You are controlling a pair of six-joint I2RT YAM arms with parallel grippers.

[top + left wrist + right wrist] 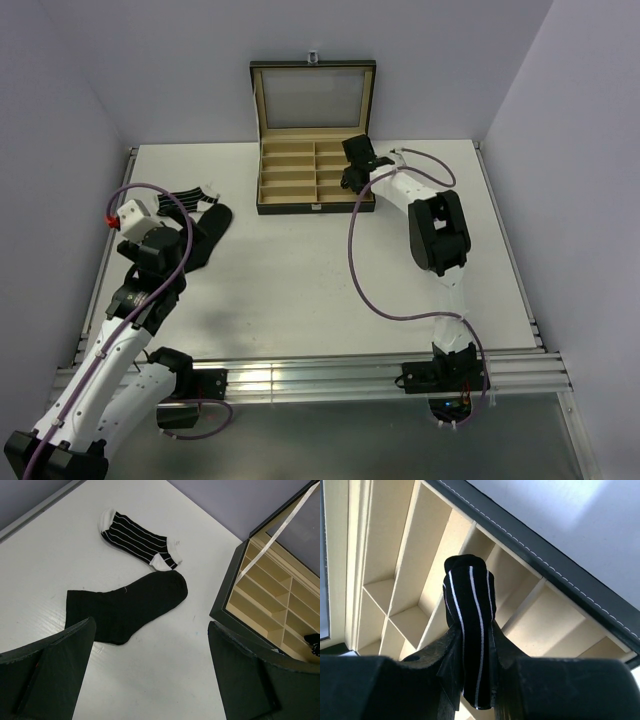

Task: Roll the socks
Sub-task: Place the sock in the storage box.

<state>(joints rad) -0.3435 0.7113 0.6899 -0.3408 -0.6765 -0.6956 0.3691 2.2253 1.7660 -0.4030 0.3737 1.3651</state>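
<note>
A plain black sock (127,607) lies flat on the white table, and a black sock with thin white stripes (140,539) lies flat just beyond it; both show at the left in the top view (205,215). My left gripper (150,680) is open and empty, hovering just short of the plain sock. My right gripper (470,645) is shut on a rolled striped sock (469,610) and holds it over the tan compartments at the right side of the black box (268,205). In the top view the right gripper (357,165) sits over the box's right edge.
The box lid (313,95) stands open at the back. Purple cables (355,270) loop over the table from both arms. Grey walls close in the table on the left, back and right. A metal rail (320,375) runs along the near edge.
</note>
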